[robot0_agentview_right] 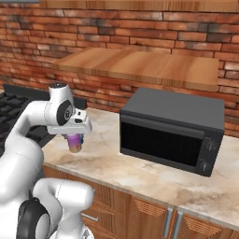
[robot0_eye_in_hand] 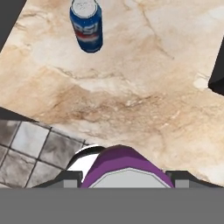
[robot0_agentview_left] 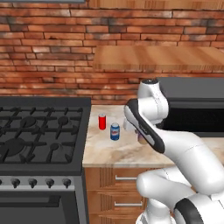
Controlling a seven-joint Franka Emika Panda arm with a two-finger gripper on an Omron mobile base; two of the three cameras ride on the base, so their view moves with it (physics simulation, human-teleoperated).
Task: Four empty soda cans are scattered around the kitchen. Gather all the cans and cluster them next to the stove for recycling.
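Note:
My gripper (robot0_agentview_right: 75, 139) is shut on a purple soda can (robot0_agentview_right: 74, 144), holding it upright just above the marble counter (robot0_agentview_left: 109, 151). In the hand view the purple can (robot0_eye_in_hand: 124, 168) sits between the two dark fingertips (robot0_eye_in_hand: 70, 179). A blue soda can (robot0_agentview_left: 114, 131) stands on the counter left of the held one and appears at the top of the hand view (robot0_eye_in_hand: 86, 26). Behind it, a red soda can (robot0_agentview_left: 102, 121) stands close to the stove's edge. The black stove (robot0_agentview_left: 39, 131) lies to the left of both standing cans.
A dark grey microwave (robot0_agentview_right: 172, 130) stands on the counter to the right of the gripper. A wooden shelf (robot0_agentview_right: 140, 65) hangs on the brick wall above. Wooden drawers (robot0_agentview_left: 116, 188) sit under the counter, and grey floor tiles (robot0_eye_in_hand: 30, 148) show past its front edge.

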